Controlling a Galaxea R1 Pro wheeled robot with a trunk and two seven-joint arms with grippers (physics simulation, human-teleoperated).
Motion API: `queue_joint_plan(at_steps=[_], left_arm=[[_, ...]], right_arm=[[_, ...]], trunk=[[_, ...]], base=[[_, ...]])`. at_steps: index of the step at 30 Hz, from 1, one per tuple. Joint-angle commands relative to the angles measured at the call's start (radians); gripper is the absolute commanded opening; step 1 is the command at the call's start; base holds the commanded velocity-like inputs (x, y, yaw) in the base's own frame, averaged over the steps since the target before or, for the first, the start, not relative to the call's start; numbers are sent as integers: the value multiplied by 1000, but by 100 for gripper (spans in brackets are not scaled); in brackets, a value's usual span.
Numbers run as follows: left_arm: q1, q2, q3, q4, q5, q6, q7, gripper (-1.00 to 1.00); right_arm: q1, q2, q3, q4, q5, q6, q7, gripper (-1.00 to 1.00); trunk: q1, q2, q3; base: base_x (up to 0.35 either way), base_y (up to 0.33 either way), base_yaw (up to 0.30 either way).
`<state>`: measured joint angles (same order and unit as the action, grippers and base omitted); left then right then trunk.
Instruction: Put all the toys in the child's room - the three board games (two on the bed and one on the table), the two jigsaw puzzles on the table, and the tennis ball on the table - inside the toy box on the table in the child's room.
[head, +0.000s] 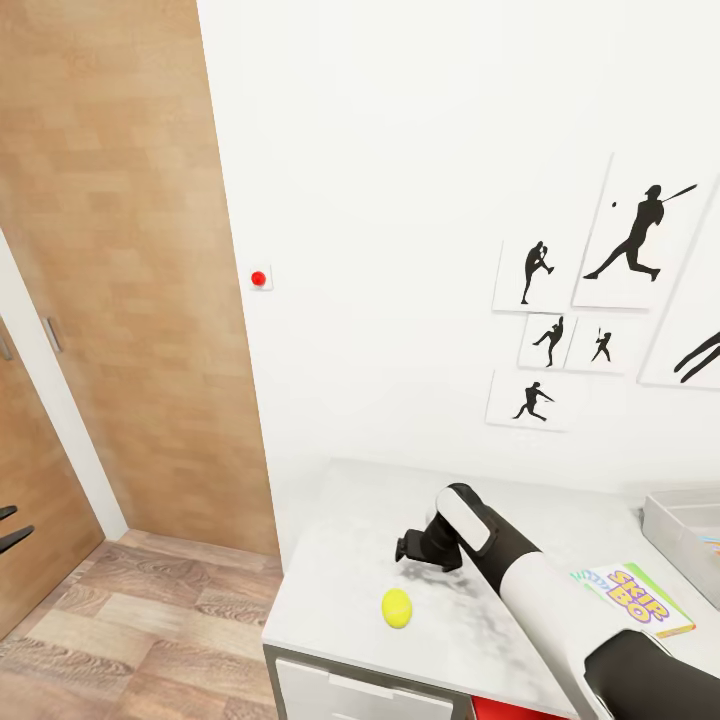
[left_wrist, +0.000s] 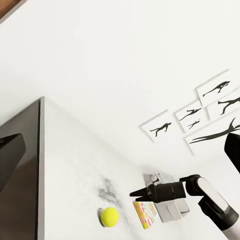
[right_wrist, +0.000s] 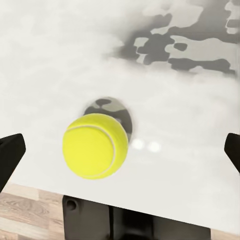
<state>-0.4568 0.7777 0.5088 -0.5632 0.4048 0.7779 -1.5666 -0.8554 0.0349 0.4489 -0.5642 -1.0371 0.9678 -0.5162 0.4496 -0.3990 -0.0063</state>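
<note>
One tennis ball (head: 397, 607) resting on the tabletop (head: 330, 560) near its front edge, untouched. Right gripper (head: 405, 549) hovering just above and behind it, fingers spread wide, ball lying between them toward the edge. One Skip-Bo box (head: 640, 598) and one toy box (head: 672, 527) farther right. Left gripper (head: 10, 527) well apart, apparently spread.

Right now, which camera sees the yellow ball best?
The right wrist view: the tennis ball is big and close there, with its seam showing, sitting on the table near the edge. In the head view the ball is small. In the left wrist view it is small too.
</note>
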Motion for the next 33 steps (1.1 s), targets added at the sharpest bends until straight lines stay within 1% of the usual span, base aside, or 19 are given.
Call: queue_joint_plan(at_steps=[1, 14, 33], left_arm=[[0, 0, 0, 0, -1, 11, -4, 100], [-1, -5, 0, 0, -1, 11, -4, 100], [-1, -6, 0, 0, -1, 11, -4, 100]], right_arm=[[-1, -2, 4, -1, -11, 0, -10, 100], [-1, -13, 5, 0, -11, -1, -10, 100], [-1, -13, 4, 1, -11, -1, -10, 100]], trunk=[[0, -1, -1], [0, -1, -9], [0, -1, -28]], base=[[0, 0, 0], [0, 18, 0], [0, 23, 0]])
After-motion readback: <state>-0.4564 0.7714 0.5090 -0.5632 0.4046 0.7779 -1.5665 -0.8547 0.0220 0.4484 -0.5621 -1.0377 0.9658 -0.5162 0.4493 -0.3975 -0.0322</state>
